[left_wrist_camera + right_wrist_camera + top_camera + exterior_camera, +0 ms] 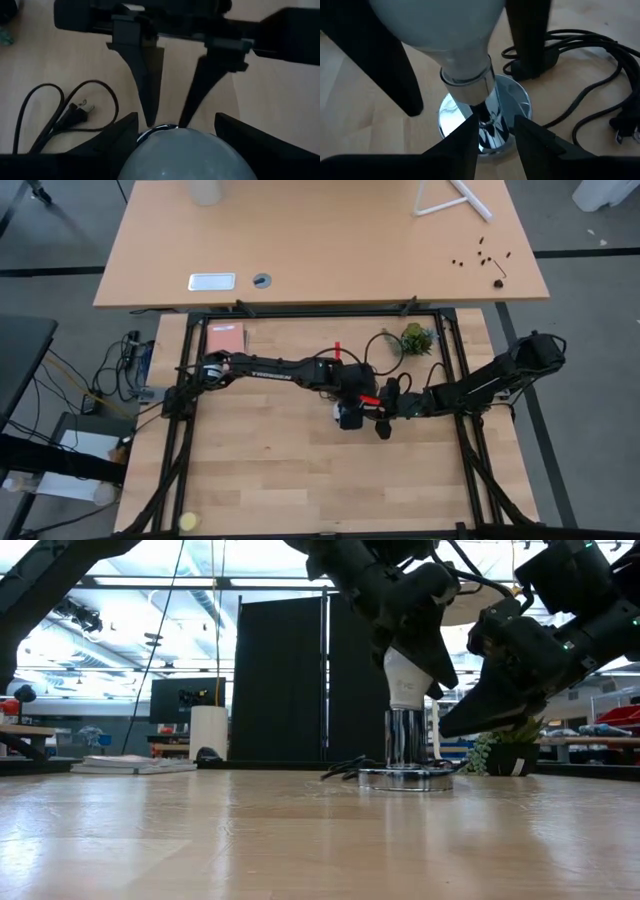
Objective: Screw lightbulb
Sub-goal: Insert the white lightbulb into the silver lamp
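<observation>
The white lightbulb [404, 680] stands with its greyish screw end [468, 86] down at the top of the silvery socket's post [405, 740], slightly tilted. The socket's round base disc [405, 780] rests flat on the wooden table, mid-table. My left gripper [348, 410] comes from above and is shut on the bulb. My right gripper [384, 420] reaches in from the table's right, part open just short of the socket's post below the bulb. My left gripper pinches the bulb's wide round upper part [185, 155] between its two fingers [117, 137], one on each side. The fingers point down from above. The bulb hangs below them, screw end down at the socket's top. My right gripper has its two fingertips beside the socket's shiny post [490, 125], just under the bulb's screw end. The fingers slant down from the table's right side and stop short of the post. The socket stands upright with its disc on the table.
The socket's black cord and plug [75, 112] lie in loops on the table behind it, also in the right wrist view [590, 75]. A small green plant [415, 338] and a reddish block [225, 340] sit at the far edge. A yellow ball [188, 522] lies near left.
</observation>
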Robot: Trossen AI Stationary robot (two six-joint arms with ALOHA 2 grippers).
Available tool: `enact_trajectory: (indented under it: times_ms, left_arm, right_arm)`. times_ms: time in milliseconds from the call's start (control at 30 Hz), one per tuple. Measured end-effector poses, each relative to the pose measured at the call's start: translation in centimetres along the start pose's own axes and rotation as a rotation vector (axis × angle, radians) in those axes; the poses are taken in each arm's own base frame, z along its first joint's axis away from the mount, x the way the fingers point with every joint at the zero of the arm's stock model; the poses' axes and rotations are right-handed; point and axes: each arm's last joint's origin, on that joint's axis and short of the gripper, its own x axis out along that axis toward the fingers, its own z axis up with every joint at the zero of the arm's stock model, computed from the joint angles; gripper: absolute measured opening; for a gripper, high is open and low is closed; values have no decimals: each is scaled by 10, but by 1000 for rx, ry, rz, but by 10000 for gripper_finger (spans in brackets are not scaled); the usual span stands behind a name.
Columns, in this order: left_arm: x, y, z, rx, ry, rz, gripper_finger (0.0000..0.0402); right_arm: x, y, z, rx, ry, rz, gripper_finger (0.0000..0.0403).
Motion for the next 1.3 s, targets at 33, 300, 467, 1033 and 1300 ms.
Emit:
enact_trajectory:
  times_ms: [33,300,467,1033,1300]
  left_arm:
    - [-1,-1,0,0,9,-1,263]
    - [-9,-4,0,-33,80,8,263]
    - [-9,-11,1,-13,75,32,263]
    - [-6,-25,0,30,70,100,263]
    - [-6,-28,2,32,47,103,263]
  right_arm:
    - [0,0,0,-2,0,0,132]
    - [0,1,-1,-4,25,34,132]
    - [-4,12,-4,-25,46,140,132]
    - [-8,31,-17,-214,-91,4,198]
    - [18,27,-26,-239,-158,-18,273]
